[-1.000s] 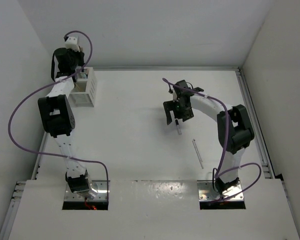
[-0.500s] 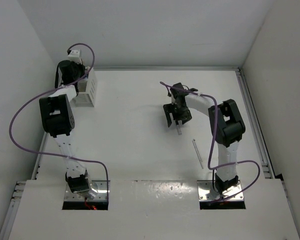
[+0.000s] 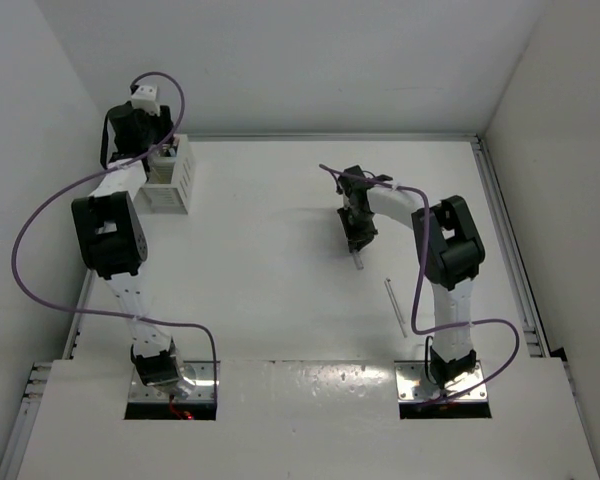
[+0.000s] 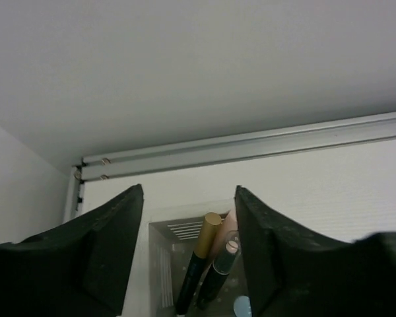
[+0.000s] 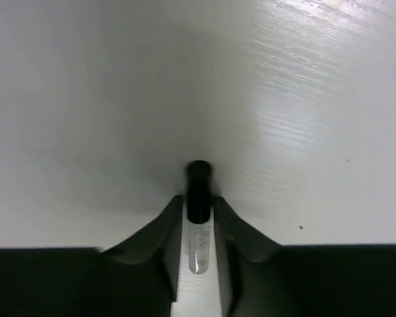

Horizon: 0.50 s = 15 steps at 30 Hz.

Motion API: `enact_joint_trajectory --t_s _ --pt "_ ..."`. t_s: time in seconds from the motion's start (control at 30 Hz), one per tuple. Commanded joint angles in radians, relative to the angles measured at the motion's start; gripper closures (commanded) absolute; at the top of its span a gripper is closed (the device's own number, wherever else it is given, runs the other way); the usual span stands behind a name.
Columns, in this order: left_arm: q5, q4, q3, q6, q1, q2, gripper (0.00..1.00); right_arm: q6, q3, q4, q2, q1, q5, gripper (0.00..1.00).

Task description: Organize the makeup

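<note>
- Top external view: the right claw (image 3: 358, 236) stood low over the middle of the desk (image 3: 250, 290), set on a short tube (image 3: 358, 263) that lay flat there. A thin clear stick (image 3: 395, 306) lay near it, closer to that arm's base and apart from the tube.
- In the right wrist view the claw was drawn narrow about the tube. One finger (image 5: 166, 238) sat tight against each side of its clear body, and the black cap poked out beyond the tips. It read as a grip, though the tube seemed to rest on the desk, not yet lifted.
- The left claw (image 4: 189, 195) hung over the white box (image 3: 172, 192) at the far left corner. Its jaws stood well apart with nothing between them.
- Below it, inside the box, a gold-capped pencil (image 4: 199, 264) leaned upright with a pink piece (image 4: 230, 226) just beside it. Part of the makeup was thus already stowed.
- The step in hand, as I judged it, was the right arm's pick of the tube.
- Next would be a straight lift, then a carry across to the box. That is a long reach leftward, so the left arm would need to clear the box first.
- The tube was round and smooth and could slip or roll if the pinch was off-centre.
- The stick was left for afterwards. Lying thin and flat on the desk, it looked the harder pick.
</note>
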State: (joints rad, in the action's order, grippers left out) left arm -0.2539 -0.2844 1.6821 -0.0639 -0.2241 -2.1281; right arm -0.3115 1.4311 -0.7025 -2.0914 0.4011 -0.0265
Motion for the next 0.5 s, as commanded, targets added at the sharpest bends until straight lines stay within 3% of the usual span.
enact_joint_trajectory --t_s 0.0,0.03,0.07,0.17,0.27,0.33,0.37,0.47 --pt "-0.091 0.043 0.039 -0.097 -0.008 0.14 0.35 -0.009 0.023 -0.014 -0.018 -0.008 -0.021 0.82" --pt "-0.17 0.063 0.028 -0.14 -0.008 0.18 0.35 -0.006 0.026 -0.014 -0.018 -0.01 -0.018 0.95" --pt "-0.221 0.089 0.028 -0.189 -0.008 0.198 0.33 0.0 0.029 -0.014 -0.009 -0.013 -0.018 1.0" --pt "-0.402 0.215 0.037 -0.328 0.002 0.262 0.28 0.037 0.086 0.006 0.025 -0.018 0.014 1.0" --pt "-0.611 0.399 0.111 -0.372 0.011 0.273 0.25 0.064 0.17 0.035 0.085 -0.019 0.085 1.0" --pt "-0.721 0.489 0.122 -0.358 0.037 0.283 0.23 0.049 0.219 0.156 0.14 -0.008 0.187 1.0" --pt "-0.722 0.526 0.122 -0.358 0.055 0.283 0.23 0.028 0.194 0.343 0.184 -0.001 0.239 1.0" --pt "-0.679 0.727 0.174 -0.389 0.161 0.292 0.23 -0.049 0.109 0.663 0.281 0.027 0.316 1.0"
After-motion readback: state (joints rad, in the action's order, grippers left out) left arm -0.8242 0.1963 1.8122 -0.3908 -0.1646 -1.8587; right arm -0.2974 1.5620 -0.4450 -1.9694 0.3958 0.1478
